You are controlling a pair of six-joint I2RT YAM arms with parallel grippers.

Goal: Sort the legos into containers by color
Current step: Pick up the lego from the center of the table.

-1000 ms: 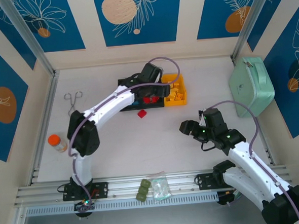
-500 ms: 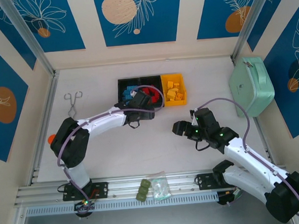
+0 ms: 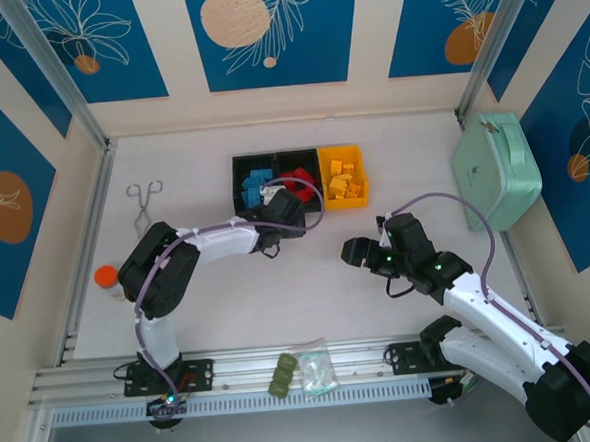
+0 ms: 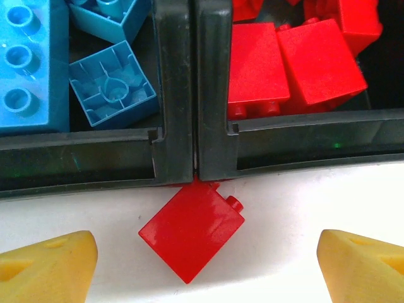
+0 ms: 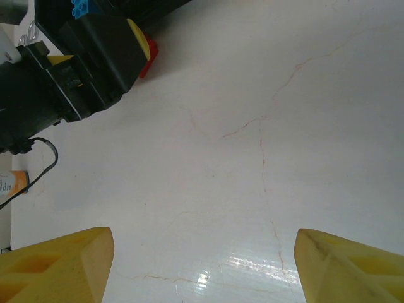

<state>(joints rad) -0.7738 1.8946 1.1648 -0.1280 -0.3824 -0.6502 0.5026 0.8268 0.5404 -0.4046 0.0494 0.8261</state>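
Note:
A red lego (image 4: 192, 230) lies flat on the white table, one corner touching the front wall where the two black containers meet. My left gripper (image 4: 205, 271) hangs open over it, yellow fingertips (image 4: 50, 265) wide on either side and touching nothing. The left black container (image 3: 240, 166) holds blue legos (image 4: 113, 88), the middle one (image 3: 313, 158) red legos (image 4: 297, 63), and the yellow container (image 3: 361, 182) holds yellow-orange legos (image 3: 341, 183). My right gripper (image 3: 352, 251) is open and empty over bare table, to the right of the left gripper (image 3: 283, 214).
A mint-green case (image 3: 497, 169) stands at the right wall. Metal tongs (image 3: 145, 200) and an orange-capped bottle (image 3: 108, 277) lie at the left. An olive lumpy item (image 3: 282, 374) and a plastic bag (image 3: 316, 368) rest on the front rail.
My left gripper came back from over the containers down to the table in front of them and opened wider. The right gripper shifted a little left and forward.

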